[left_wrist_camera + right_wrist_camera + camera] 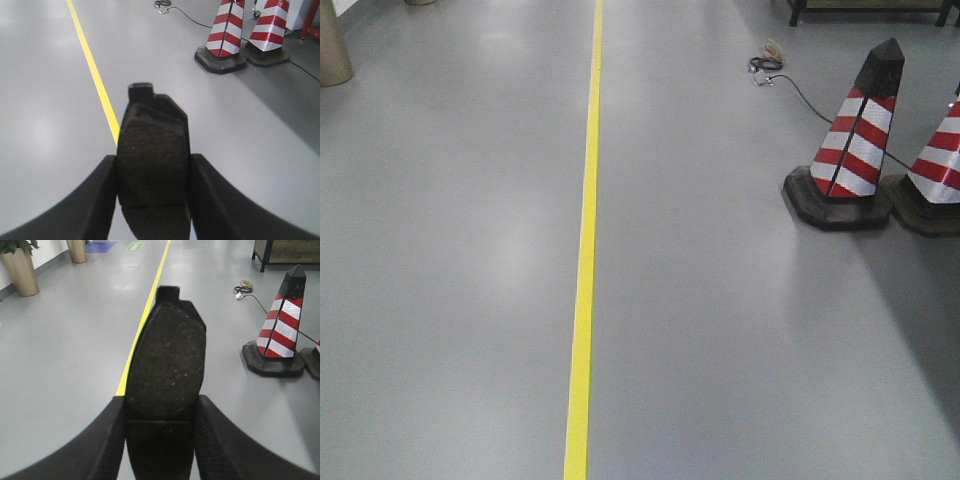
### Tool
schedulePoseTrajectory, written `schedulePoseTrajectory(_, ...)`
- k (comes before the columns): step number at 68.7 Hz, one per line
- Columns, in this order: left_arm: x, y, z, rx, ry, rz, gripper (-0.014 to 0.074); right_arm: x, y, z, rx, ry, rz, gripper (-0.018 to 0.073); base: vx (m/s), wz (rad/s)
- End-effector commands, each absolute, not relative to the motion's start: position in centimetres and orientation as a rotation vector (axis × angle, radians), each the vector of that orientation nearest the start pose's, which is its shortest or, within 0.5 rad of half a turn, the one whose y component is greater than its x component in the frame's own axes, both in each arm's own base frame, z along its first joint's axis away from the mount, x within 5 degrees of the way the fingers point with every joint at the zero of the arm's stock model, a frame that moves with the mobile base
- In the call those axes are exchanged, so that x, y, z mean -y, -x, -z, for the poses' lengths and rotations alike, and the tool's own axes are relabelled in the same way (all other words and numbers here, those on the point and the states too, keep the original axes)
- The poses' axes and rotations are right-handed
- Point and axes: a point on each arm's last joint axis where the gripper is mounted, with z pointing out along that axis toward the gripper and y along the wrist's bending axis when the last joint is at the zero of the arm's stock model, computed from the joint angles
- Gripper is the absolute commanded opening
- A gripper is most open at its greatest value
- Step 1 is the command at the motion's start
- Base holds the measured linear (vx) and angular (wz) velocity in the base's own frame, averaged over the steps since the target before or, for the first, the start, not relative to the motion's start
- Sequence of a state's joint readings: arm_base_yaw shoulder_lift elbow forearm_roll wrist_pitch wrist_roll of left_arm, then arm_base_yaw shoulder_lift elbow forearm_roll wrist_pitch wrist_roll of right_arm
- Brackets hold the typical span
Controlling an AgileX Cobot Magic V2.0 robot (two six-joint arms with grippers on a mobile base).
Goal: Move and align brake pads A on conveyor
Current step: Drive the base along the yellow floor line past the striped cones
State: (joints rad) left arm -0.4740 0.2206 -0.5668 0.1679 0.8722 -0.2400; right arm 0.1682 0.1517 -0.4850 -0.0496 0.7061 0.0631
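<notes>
In the left wrist view a dark grey brake pad with a thin groove across it stands lengthwise between the black fingers, and my left gripper is shut on it above the grey floor. My right gripper is likewise shut on a second brake pad, which points away from the camera with its black backing tab at the far end. The conveyor is out of view in every frame. Neither gripper shows in the front view.
A yellow floor line runs straight ahead over grey floor. Two red-and-white cones stand on black bases at the right, with a cable trailing behind them. A tan planter stands far left.
</notes>
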Motion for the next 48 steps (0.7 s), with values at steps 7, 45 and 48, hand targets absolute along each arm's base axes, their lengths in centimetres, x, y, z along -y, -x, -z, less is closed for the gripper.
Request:
schedulePoseTrajectory(7, 0.7, -3.74, -32.61, -1.887, -0.26, 0.293, -0.0006, -0.27, -3.53, -31.71, -1.74, 0.11, -0.099, -0.0006, 0.76, -0.11)
schedulePoseTrajectory(45, 0.7, -3.75, -32.61, -1.886, -0.26, 0.294, -0.0006, -0.27, -3.53, -31.71, -1.74, 0.11, -0.099, -0.0006, 0.71, -0.01)
schedulePoseTrajectory(48, 0.71, -3.76, -32.61, -1.887, -0.26, 0.293, -0.0006, -0.27, -3.53, -31.71, -1.74, 0.11, -0.099, -0.0006, 0.65, -0.02)
